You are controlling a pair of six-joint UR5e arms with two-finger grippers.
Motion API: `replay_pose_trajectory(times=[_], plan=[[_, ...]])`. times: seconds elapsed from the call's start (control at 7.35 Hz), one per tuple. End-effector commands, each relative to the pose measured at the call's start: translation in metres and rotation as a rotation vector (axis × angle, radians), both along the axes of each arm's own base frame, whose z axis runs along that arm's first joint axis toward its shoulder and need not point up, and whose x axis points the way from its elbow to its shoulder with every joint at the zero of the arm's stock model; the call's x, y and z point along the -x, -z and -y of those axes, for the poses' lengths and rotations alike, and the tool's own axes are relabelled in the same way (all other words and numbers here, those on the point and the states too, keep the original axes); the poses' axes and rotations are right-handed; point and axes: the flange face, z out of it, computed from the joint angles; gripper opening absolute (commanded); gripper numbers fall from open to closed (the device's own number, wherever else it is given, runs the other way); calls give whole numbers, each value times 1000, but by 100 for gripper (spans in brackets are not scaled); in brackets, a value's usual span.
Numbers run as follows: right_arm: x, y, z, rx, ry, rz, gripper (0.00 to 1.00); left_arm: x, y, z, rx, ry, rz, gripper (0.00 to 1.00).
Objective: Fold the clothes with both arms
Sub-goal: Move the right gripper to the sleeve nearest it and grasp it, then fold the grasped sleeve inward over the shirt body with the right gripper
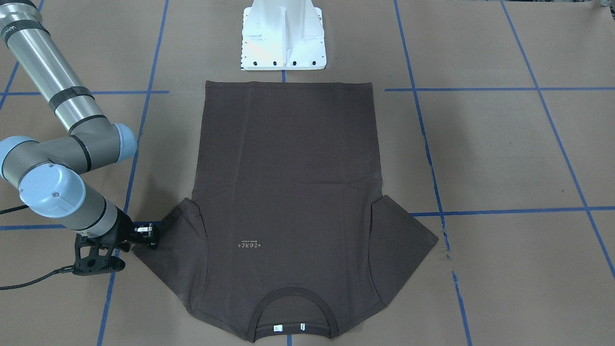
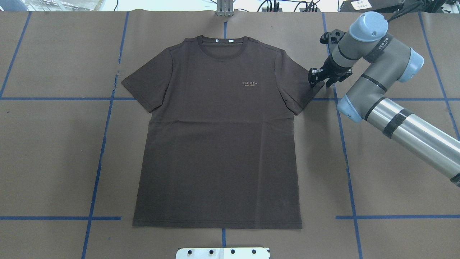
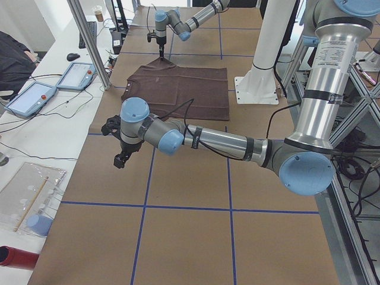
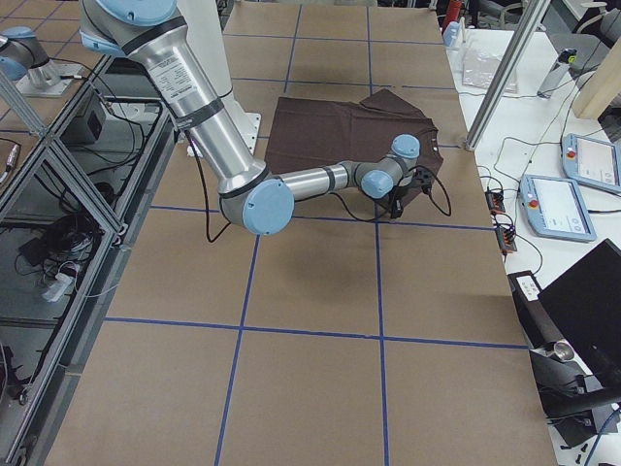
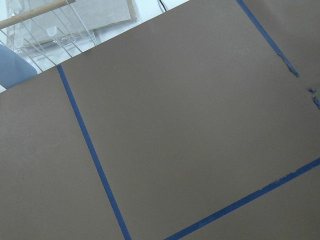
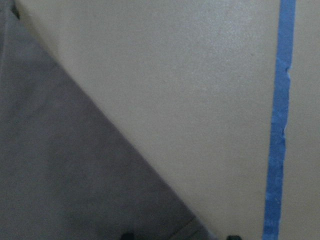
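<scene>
Dark sleeve cloth (image 6: 75, 175) fills the lower left of my right wrist view, its hem running slantwise across pale table paper beside a strip of blue tape (image 6: 280, 125). Two black fingertips (image 6: 127, 235) peek in at the bottom edge, set apart, with the sleeve's corner between them: my right claw (image 2: 318, 77) is spread, not pinching. From overhead it sits at the tip of that sleeve, at the cloth's very edge.

The dark brown T-shirt (image 2: 215, 144) lies flat and face up in the middle of the table (image 2: 395, 162), both sleeves spread out. Its ribbed collar (image 2: 222, 48) and small white neck tags (image 2: 223, 40) point to the far side, away from my white pedestal base (image 1: 283, 43); the hem lies just short of that base. The pale chest logo (image 2: 251, 83) shows on the half nearer my right arm (image 2: 413, 126).

My left claw (image 3: 120, 160) hangs over bare paper well apart from the shirt, toward the table's end on my left. Only the side camera catches it, so I cannot tell whether it is spread or closed. Its own wrist camera sees mostly brown paper crossed by blue tape lines.
</scene>
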Motion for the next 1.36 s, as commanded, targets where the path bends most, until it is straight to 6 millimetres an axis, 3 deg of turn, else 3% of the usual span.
replay_pose_trajectory(times=[0.0,0.27,0.41,0.68,0.95,1.09,1.22], plan=[[2,9,2,-9,2,6,6,0,0,0,0,0,0,100],[3,16,3,-19,2,14,0,-1,-2,7,6,0,1,100],[7,38,7,-41,3,34,0,-1,-4,10,11,-1,2,100],[24,114,14,-116,7,100,0,-1,-7,12,14,-2,3,100],[76,175,-1,-190,6,113,0,-1,-6,13,14,0,3,100],[111,184,-18,-211,-32,84,0,-1,-5,13,12,-1,2,100],[131,191,-22,-229,-44,64,0,-1,-5,13,13,0,1,100]])
